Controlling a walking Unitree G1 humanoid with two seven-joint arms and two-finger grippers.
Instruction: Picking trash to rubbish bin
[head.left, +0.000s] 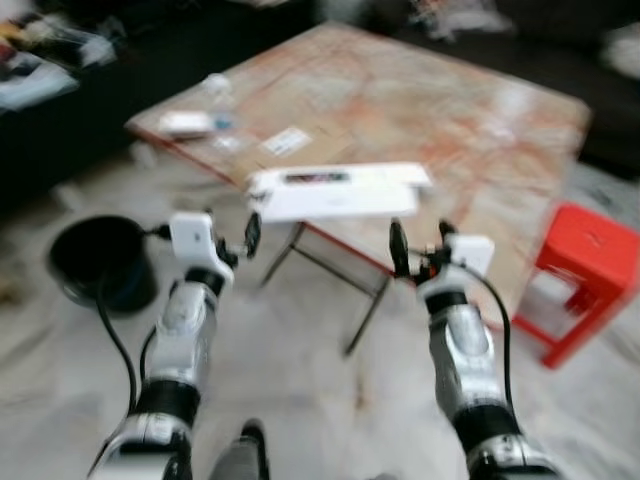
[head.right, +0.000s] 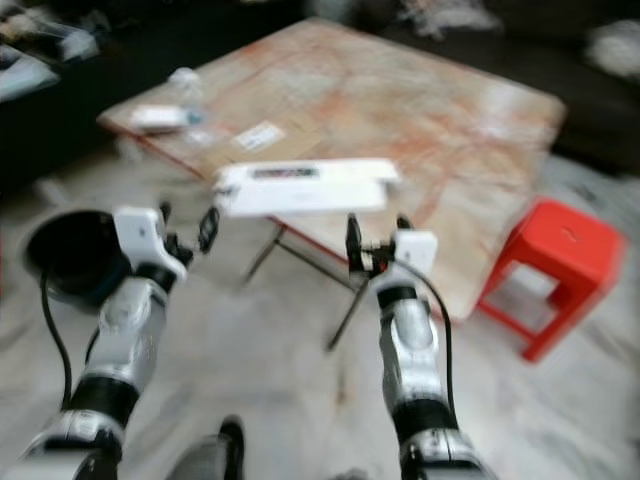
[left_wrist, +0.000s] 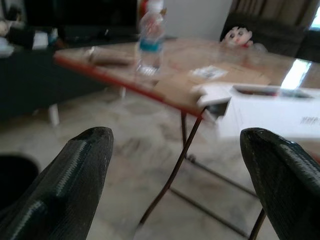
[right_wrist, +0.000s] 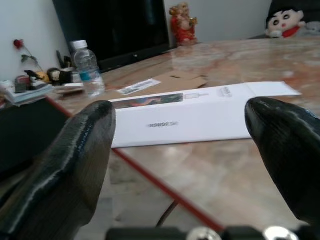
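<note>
A long flat white box (head.left: 338, 191) lies at the near edge of the marble-patterned folding table (head.left: 420, 110), partly overhanging it. A black rubbish bin (head.left: 100, 262) stands on the floor to the left of the table. My left gripper (head.left: 236, 245) is raised and open, just short of the box's left end. My right gripper (head.left: 420, 255) is also raised and open, below the box's right end, with the box (right_wrist: 195, 116) straight ahead between its fingers. Neither gripper touches the box. The head views are blurred.
A clear water bottle (left_wrist: 150, 42), a small white packet (head.left: 185, 123) and a flat cardboard piece (head.left: 285, 142) lie on the table's left part. A red plastic stool (head.left: 585, 275) stands at the table's right. Dark sofas ring the back. Pale tiled floor lies in front.
</note>
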